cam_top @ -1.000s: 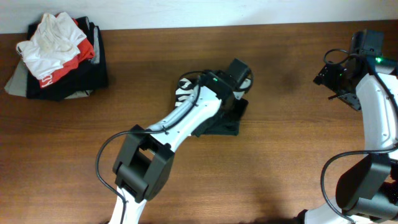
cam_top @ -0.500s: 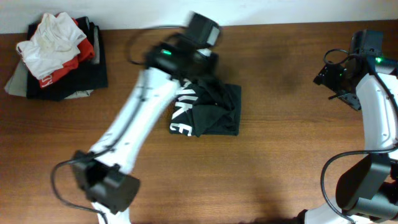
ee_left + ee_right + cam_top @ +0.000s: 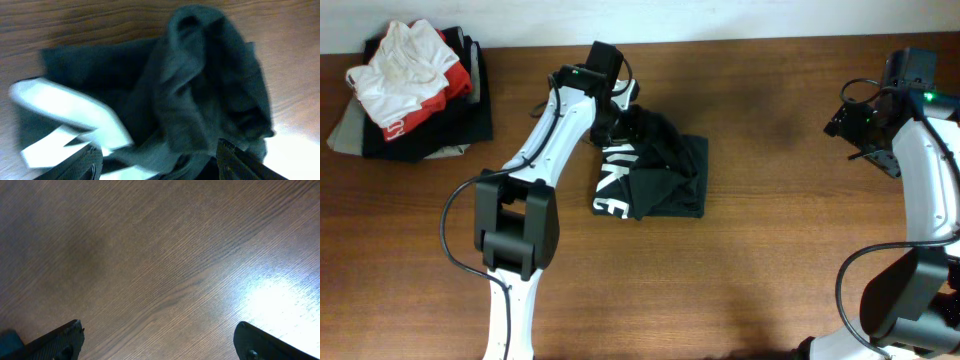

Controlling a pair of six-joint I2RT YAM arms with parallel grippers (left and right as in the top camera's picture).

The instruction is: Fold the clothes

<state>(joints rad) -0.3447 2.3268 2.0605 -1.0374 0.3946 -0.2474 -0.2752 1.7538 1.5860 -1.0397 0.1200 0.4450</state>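
- the left wrist view puts us right over the black garment: a bunched, hood-like hump of dark cloth, with white printed shapes on the flatter part beside it.
- the left gripper shows its two fingers spread wide at the bottom of that view, with the cloth lying between and below them; we cannot tell whether either tip touches the cloth.
- only the overhead view gives us the whole layout: the garment sits roughly mid-table, a little toward the far edge, partly folded into a rough rectangle with its upper left part rumpled under the left arm's wrist.
- the right wrist view shows us bare wood grain only, the right gripper with its fingers wide apart over it and holding nothing.
- a pile of clothes, white and red over black and grey, fills the far left corner at the edge of the table.
- we see open wood between the garment and the right arm, and across the near side.
- white block lettering runs along the garment's left edge; we cannot read the word.
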